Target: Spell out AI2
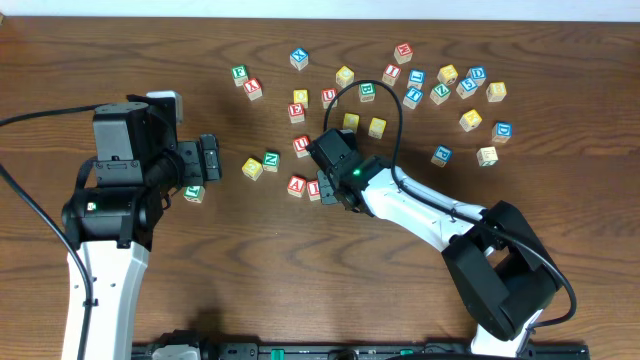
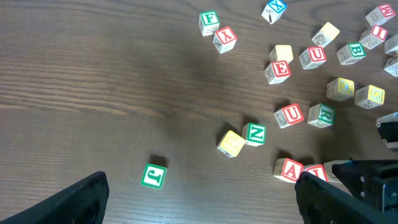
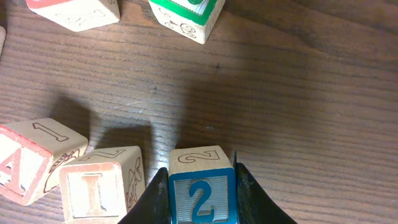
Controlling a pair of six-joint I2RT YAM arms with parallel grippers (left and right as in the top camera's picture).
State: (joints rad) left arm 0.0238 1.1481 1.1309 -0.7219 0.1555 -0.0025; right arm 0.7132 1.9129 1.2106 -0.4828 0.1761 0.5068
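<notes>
While left gripper (image 2: 202, 186) gapes empty, right gripper (image 3: 202, 183) clamps square-edged wooden 2 block (image 3: 201, 198).

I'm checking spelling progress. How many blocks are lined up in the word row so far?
3: the A block at left, the I block beside it, and the 2 block at right, gripped in the right hand. None looks hidden.

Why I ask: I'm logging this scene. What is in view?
A block: one, red letter, mid-table.
I block: one, red letter, right of A block.
2 block: one, blue, right of I block.
green block: one, alone, left of the row.
other letter blocks: over twenty, mixed colours, scattered across the far side.
table: one, brown wood.
left gripper: black, open, empty.
right gripper: black, shut on 2 block.
</notes>
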